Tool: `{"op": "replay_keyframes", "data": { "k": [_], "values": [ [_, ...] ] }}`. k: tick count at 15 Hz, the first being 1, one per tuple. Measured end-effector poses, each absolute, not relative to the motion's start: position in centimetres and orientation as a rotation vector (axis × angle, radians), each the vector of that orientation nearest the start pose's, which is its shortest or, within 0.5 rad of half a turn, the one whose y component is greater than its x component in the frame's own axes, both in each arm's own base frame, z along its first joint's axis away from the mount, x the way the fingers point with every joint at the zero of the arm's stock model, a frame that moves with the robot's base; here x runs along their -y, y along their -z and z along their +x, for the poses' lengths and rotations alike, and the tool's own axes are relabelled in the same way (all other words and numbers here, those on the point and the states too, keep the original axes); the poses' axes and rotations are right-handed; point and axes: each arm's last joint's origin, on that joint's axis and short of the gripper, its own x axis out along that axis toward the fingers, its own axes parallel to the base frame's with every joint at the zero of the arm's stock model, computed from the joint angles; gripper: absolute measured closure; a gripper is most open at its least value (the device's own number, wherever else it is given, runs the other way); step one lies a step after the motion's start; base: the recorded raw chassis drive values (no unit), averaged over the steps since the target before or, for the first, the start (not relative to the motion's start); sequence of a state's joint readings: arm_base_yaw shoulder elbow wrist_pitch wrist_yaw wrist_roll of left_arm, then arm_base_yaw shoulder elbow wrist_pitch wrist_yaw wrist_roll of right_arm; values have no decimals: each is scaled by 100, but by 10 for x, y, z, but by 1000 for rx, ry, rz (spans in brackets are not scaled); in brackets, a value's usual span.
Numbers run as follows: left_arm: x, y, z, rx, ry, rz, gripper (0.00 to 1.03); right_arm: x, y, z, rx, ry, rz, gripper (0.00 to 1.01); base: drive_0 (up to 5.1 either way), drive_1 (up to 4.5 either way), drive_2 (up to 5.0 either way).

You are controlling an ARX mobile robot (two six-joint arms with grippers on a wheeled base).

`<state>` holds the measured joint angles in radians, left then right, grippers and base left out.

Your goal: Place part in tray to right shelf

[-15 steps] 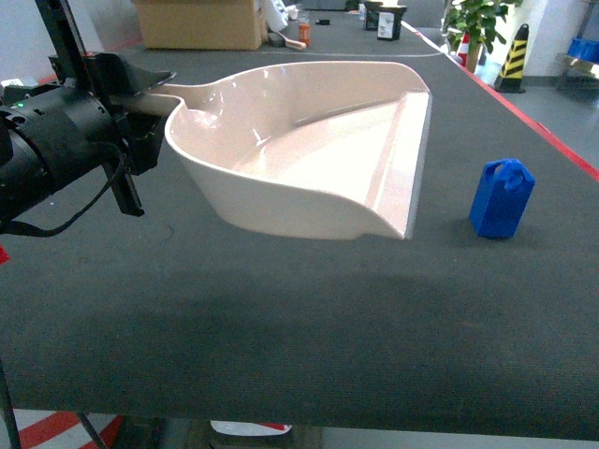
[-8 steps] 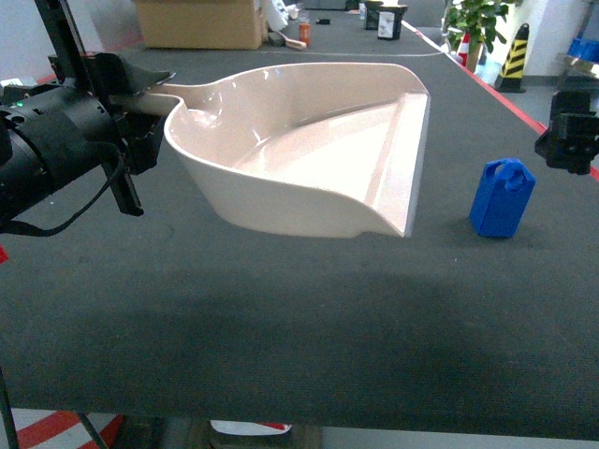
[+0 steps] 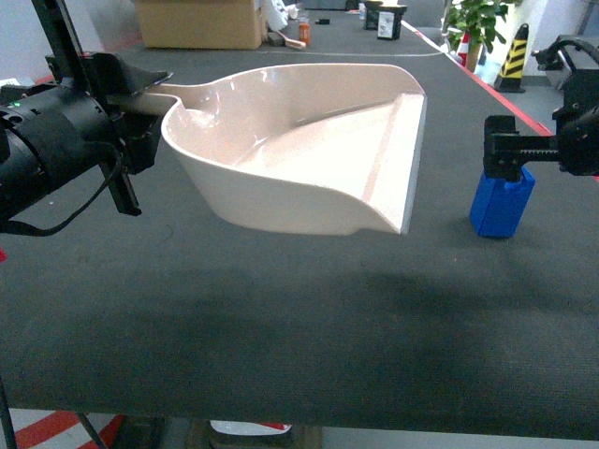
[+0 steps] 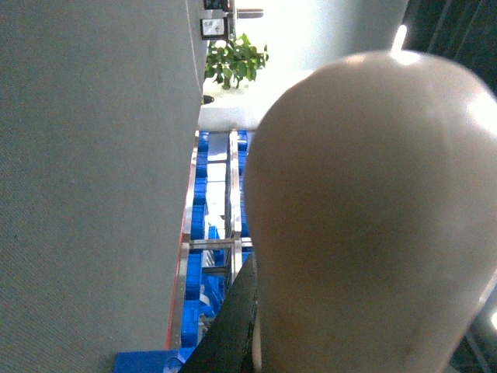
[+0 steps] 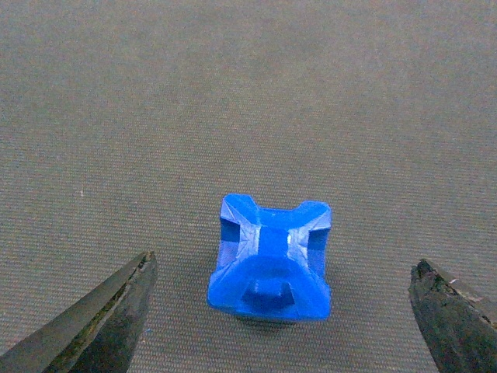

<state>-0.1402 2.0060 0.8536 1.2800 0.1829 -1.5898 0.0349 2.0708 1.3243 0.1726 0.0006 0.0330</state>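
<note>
Part beneath spread right tool

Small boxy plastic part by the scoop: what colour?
Bright blue all over; the small boxy plastic part shows best in the right wrist view.

The tray looked like smooth moulded plastic, cream-beige, with a glossy skin that carried soft highlights along its curved wall and inner floor; in the left wrist view its rounded outside showed the same even sheen. The part was bright blue plastic, hard-edged and faintly shiny on its facets. The tabletop was covered in a dark grey matt material with a fine, rough, woven-looking grain, clearest in the right wrist view. The right end effector had dull black fingers, scuffed and slightly pitted. The left end effector was matt black. A cardboard box behind looked plain brown and unglazed.
</note>
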Motion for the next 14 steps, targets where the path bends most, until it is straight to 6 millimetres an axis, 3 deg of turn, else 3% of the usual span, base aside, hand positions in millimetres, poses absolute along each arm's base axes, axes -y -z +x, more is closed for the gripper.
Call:
{"op": "replay_keyframes", "data": {
  "k": [6, 11, 14],
  "values": [
    [58, -156, 377, -157, 353, -1570, 87, -30, -140, 471, -619, 0, -6, 3, 0, 0, 0],
    [59, -156, 377, -157, 354, -1570, 87, -30, -135, 470, -616, 24, -15, 52, 0, 0, 0],
    [58, -156, 377, -156, 353, -1570, 87, -24, -148, 452, -584, 38, -8, 55, 0, 0, 0]
  ]
}}
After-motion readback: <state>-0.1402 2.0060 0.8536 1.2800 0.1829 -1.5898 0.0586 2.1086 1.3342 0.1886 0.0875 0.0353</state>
